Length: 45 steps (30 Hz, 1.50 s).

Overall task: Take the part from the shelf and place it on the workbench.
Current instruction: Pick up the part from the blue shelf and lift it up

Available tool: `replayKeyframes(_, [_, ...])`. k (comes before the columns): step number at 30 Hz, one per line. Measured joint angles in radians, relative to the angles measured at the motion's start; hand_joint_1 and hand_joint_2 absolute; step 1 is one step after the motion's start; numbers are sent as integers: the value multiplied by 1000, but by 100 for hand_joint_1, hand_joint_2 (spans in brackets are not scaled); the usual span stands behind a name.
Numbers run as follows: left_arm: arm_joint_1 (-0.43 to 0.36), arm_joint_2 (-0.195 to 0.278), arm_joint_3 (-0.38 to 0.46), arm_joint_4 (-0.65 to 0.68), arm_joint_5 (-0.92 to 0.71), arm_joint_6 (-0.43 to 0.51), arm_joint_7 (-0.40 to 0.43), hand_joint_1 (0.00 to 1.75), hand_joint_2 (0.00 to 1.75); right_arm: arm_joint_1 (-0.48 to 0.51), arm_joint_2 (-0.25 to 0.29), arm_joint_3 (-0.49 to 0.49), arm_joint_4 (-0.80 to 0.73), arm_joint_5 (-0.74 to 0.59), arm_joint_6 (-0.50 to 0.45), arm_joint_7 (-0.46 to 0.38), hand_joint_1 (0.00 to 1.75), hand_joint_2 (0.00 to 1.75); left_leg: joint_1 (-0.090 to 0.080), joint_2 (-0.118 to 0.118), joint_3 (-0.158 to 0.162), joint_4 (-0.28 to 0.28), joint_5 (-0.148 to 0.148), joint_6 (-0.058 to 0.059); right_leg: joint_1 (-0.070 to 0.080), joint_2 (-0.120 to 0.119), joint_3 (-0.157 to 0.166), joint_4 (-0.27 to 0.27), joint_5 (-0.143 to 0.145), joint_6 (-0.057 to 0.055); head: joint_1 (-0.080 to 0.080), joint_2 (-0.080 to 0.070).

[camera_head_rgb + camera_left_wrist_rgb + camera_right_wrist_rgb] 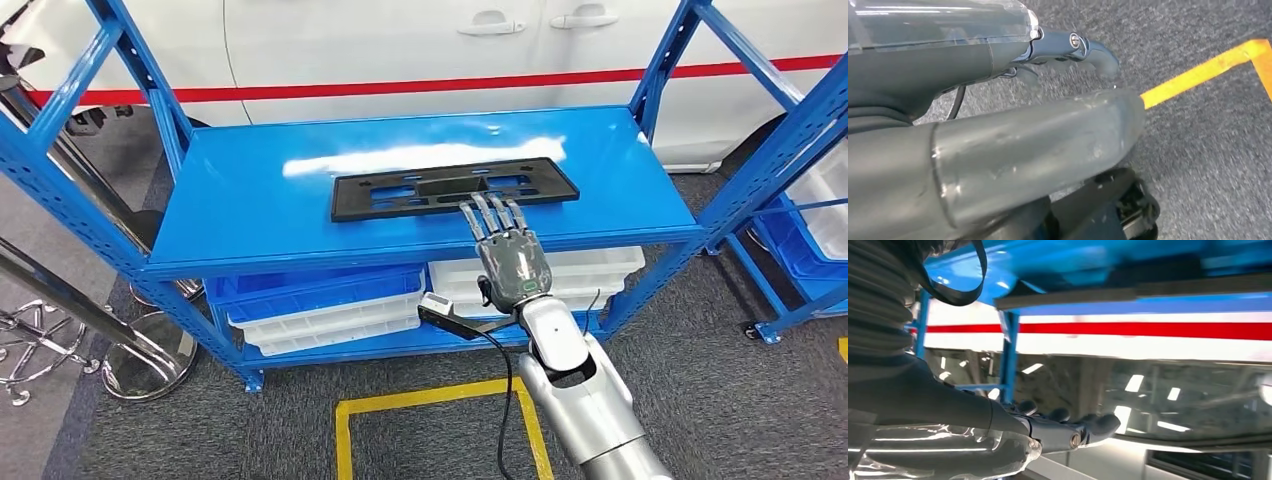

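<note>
The part is a flat black plate with cut-outs point(420, 188), lying flat on the top board of the blue shelf point(250, 200). My right hand point(510, 255) stretches forward with its fingers point(490, 212) spread and straight, their tips over the plate's near edge. In the right wrist view that hand point(1048, 432) holds nothing, and a gap shows between it and the dark plate edge point(1128, 289). My left hand point(1038, 150) hangs over grey carpet, with nothing in it.
White and blue bins point(320, 305) sit on the lower shelf board. A white car with a red stripe point(400, 50) stands behind the shelf. A second blue rack point(800, 150) stands at the right, metal stands point(60, 330) at the left. Yellow floor tape point(420, 400) lies in front.
</note>
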Motion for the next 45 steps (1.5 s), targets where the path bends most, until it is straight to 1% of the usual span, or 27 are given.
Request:
replayKeyframes(2, [-1, -1, -4, -1, 0, 0, 0, 0, 0, -1, 3, 7, 0, 0, 1, -4, 0, 175, 5, 1, 7, -8, 5, 8, -3, -1, -29, 65, -40, 9, 0, 0])
replayKeyframes(4, [-2, -1, -7, -2, 1, 0, 0, 0, 0, 1, 5, 15, 2, 0, 3, -6, 0, 175, 5, 0, 9, -9, 2, 12, -7, -1, -98, 194, -97, 17, 0, 0])
replayKeyframes(5, [-1, -1, -8, -2, 1, 0, 0, 0, 0, 4, 6, 20, 4, 0, 4, -7, 0, 175, 5, 0, 10, -9, -1, 13, -9, -2, -128, 245, -110, 20, 0, 0])
replayKeyframes(6, [-1, -1, -8, -2, 1, 0, 1, 0, 0, 6, 7, 24, 6, 0, 4, -8, 0, 175, 5, 0, 12, -8, -4, 13, -12, -2, -145, 265, -103, 23, 0, 0])
replayKeyframes(7, [0, -1, -9, -2, 1, 0, 1, 0, 0, 8, 8, 27, 7, 0, 5, -10, 0, 175, 5, -1, 16, -8, -7, 12, -15, -2, -142, 248, -78, 25, 0, 0])
replayKeyframes(9, [0, -1, -11, -2, 1, 0, 1, 0, 0, 8, 11, 31, 9, 0, 4, -15, 0, 175, 5, -3, 25, -6, -15, 6, -19, -3, -89, 122, -2, 23, 0, 0])
replayKeyframes(11, [-1, -2, -12, -3, 1, 0, 1, 0, 0, 7, 15, 34, 9, 0, 3, -23, 0, 175, 2, -4, 30, -3, -24, -5, -16, -3, -42, 17, 37, 18, 0, 0])
replayKeyframes(13, [-2, -2, -13, -4, 2, 0, 1, 0, 0, 8, 19, 38, 11, 0, 3, -26, 0, 175, 1, -3, 31, -4, -28, -17, -10, -1, -36, -2, 35, 9, 0, 0])
replayKeyframes(16, [-2, -2, -14, -5, 2, -1, 1, 0, 0, 8, 23, 42, 11, 0, 3, -26, 0, 175, 4, 0, 24, 17, -47, -34, -12, -1, -28, -11, 34, -11, 0, 0])
replayKeyframes(17, [-2, -2, -14, -5, 2, -1, 1, 0, 0, 7, 25, 44, 11, 0, 3, -27, 0, 175, 5, 1, 7, 55, -69, -38, -14, -2, -24, -15, 34, -18, 0, 0])
replayKeyframes(19, [-1, -2, -14, -5, 2, -1, 1, 0, 0, 8, 29, 47, 12, 0, 3, -27, 0, 175, 6, 1, -58, 184, -126, -44, -11, -5, -18, -16, 29, -27, 0, 0])
replayKeyframes(20, [0, -2, -14, -5, 2, -1, 1, 0, 0, 8, 30, 48, 14, 0, 3, -28, 0, 175, 6, 1, -92, 245, -145, -45, -10, -5, -16, -15, 27, -30, 0, 0])
replayKeyframes(21, [1, -2, -14, -5, 2, -1, 1, 0, 0, 9, 30, 50, 15, 0, 3, -28, 0, 175, 6, 1, -114, 279, -146, -46, -8, -5, -14, -15, 24, -31, 0, 0])
replayKeyframes(22, [1, -2, -14, -5, 2, -1, 1, 0, 0, 9, 31, 51, 16, 0, 3, -29, 0, 175, 6, 1, -118, 273, -125, -44, -8, -4, -10, -14, 21, -32, 0, 0])
replayKeyframes(23, [1, -2, -14, -5, 3, -1, 1, 0, 0, 9, 32, 51, 17, 0, 3, -29, 0, 175, 6, 1, -101, 227, -88, -42, -7, -3, -5, -12, 17, -30, 0, 0])
replayKeyframes(24, [1, -2, -14, -5, 3, -1, 1, 0, 0, 9, 33, 51, 17, 0, 3, -29, 0, 175, 5, 1, -72, 157, -47, -37, -7, -2, 0, -11, 12, -28, 0, 0])
replayKeyframes(26, [-1, -1, -14, -6, 5, -1, 1, 0, 0, 8, 35, 52, 17, 0, 3, -31, 0, 175, 1, 1, -20, 43, -3, -28, -4, -1, 6, -7, 3, -20, 0, 0])
replayKeyframes(30, [-1, -1, -15, -7, 7, -1, -1, 0, 0, 7, 40, 52, 16, 0, 3, -37, 0, 175, 0, 0, -1, 2, -3, -10, -3, -1, 9, -11, -3, 0, 0, 0])
replayKeyframes(32, [-1, 0, -16, -7, 8, -1, -2, 0, 0, 4, 42, 52, 14, 0, 2, -38, 0, 175, 6, 0, 10, -10, -1, 1, -4, -2, -7, 29, -26, 10, 0, 0])
replayKeyframes(35, [-2, -1, -16, -7, 9, -2, -4, 0, 0, 6, 42, 53, 17, 0, 3, -39, 0, 175, 6, 1, 20, -13, -10, 12, -9, -2, -113, 216, -96, 21, 0, 0])
replayKeyframes(36, [-2, -1, -16, -7, 10, -2, -4, 0, 0, 8, 42, 53, 19, 0, 3, -40, 0, 175, 6, 1, 24, -12, -14, 13, -11, -2, -143, 258, -99, 23, 0, 0])
replayKeyframes(37, [-1, -1, -16, -7, 11, -2, -4, 0, 0, 10, 42, 53, 20, 0, 3, -40, 0, 175, 6, 0, 29, -12, -18, 12, -12, -3, -155, 263, -82, 25, 0, 0])
replayKeyframes(38, [0, -1, -16, -7, 11, -2, -4, 0, 0, 11, 42, 53, 22, 0, 3, -41, 0, 175, 6, -1, 36, -11, -24, 11, -14, -3, -147, 229, -45, 25, 0, 0])
replayKeyframes(39, [1, -1, -17, -7, 11, -2, -4, 0, 0, 10, 42, 53, 22, 0, 3, -41, 0, 175, 6, -1, 45, -10, -31, 8, -15, -3, -122, 163, 1, 23, 0, 0])
replayKeyframes(41, [0, -1, -17, -7, 12, -3, -4, 0, 0, 9, 42, 53, 23, 0, 3, -41, 0, 175, 3, -2, 56, -8, -45, -2, -12, -3, -69, 44, 52, 17, 0, 0])
replayKeyframes(42, [-1, -1, -18, -7, 12, -3, -5, 0, 0, 9, 42, 53, 23, 0, 4, -41, 0, 175, 2, -2, 59, -7, -50, -7, -10, -3, -56, 12, 56, 13, 0, 0])
replayKeyframes(45, [-2, 0, -19, -7, 12, -3, -6, 0, 0, 9, 43, 54, 23, 0, 3, -43, 0, 175, 2, -1, 65, -12, -60, -25, -7, 0, -47, -4, 43, -5, 0, 0])
